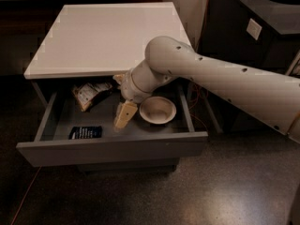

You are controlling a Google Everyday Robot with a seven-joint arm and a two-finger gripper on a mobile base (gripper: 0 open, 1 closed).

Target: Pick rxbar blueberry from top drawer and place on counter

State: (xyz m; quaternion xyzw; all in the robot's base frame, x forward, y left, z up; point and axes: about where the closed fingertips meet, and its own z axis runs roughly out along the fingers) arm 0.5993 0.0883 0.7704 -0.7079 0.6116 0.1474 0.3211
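The top drawer [112, 150] of the grey cabinet is pulled open. The rxbar blueberry [85, 132], a small dark bar with white lettering, lies flat at the drawer's front left. My gripper [118, 103] hangs inside the drawer near its middle, open and empty. Its lower tan finger [124, 116] points down at the drawer floor, to the right of the bar and apart from it. The white counter [108, 36] above the drawer has nothing on it.
A tan-and-white snack bag [89, 93] lies at the drawer's back left. A round white bowl [158, 110] sits right of the gripper. A black cabinet with a round hole [262, 27] stands at the right. Dark speckled floor lies in front.
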